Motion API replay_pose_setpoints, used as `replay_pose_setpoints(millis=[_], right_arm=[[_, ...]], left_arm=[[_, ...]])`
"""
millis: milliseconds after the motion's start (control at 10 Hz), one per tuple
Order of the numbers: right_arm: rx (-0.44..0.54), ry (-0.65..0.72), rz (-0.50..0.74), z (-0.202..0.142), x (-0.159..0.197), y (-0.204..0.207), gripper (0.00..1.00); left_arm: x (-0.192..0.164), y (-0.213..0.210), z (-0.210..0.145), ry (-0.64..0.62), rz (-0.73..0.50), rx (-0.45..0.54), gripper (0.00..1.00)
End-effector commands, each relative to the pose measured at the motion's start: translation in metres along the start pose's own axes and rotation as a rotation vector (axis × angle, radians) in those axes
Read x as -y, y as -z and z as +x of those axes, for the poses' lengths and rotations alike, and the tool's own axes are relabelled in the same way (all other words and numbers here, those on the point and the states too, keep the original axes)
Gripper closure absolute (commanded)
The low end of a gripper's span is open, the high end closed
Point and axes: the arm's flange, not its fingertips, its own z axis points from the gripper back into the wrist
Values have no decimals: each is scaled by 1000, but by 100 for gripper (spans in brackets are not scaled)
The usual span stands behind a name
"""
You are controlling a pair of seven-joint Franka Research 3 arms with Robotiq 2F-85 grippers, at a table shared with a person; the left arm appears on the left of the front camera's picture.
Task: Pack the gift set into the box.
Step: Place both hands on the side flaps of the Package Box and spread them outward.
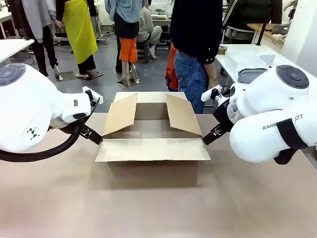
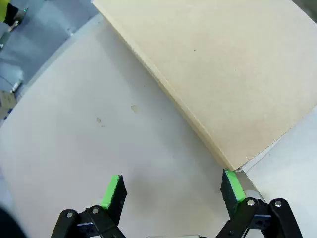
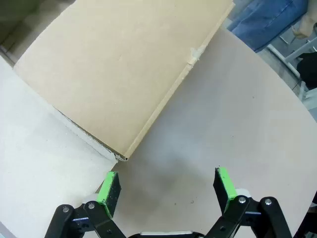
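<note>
Cardboard box [image 1: 153,148] is set open on the bench [image 1: 148,208]. Left claw [image 2: 172,181] and right claw [image 3: 166,177] are held spread at either side, empty.

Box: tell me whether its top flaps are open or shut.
Open. The box has its near flap folded out flat, both side flaps standing up, and its inside exposed.

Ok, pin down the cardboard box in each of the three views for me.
Front view: the box sits mid-table, flaps open.
Left wrist view: the box, one cardboard panel, upper right.
Right wrist view: the box, one panel, upper left.
Shared landmark: the pale table under it.
</note>
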Motion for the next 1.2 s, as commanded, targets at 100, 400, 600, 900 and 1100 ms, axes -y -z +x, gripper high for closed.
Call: replay_pose_setpoints(millis=[100,400,600,900,1100], right_arm=[[0,0,0,0,0,0,0],[0,0,0,0,0,0,0],[0,0,0,0,0,0,0],[0,0,0,0,0,0,0],[0,0,0,0,0,0,0]], left_arm=[[0,0,0,0,0,1,0],[0,0,0,0,0,1,0],[0,0,0,0,0,1,0],[0,0,0,0,0,1,0],[0,0,0,0,0,1,0]])
